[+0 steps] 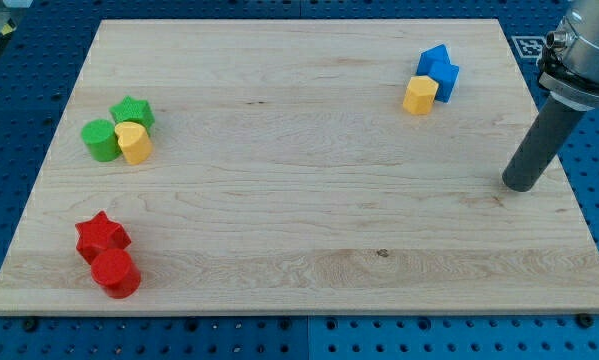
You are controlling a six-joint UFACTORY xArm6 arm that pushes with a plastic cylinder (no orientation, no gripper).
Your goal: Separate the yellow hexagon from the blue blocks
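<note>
The yellow hexagon (420,95) sits near the view's top right of the wooden board (299,200). It touches two blue blocks: a blue cube (433,61) above it and a blue block (446,80) at its upper right. My tip (522,184) rests on the board near the right edge, well below and to the right of this cluster, not touching any block.
At the view's left, a green cylinder (101,140), a green star (133,112) and a second yellow block (134,143) are bunched together. At the bottom left lie a red star (101,236) and a red block (116,273).
</note>
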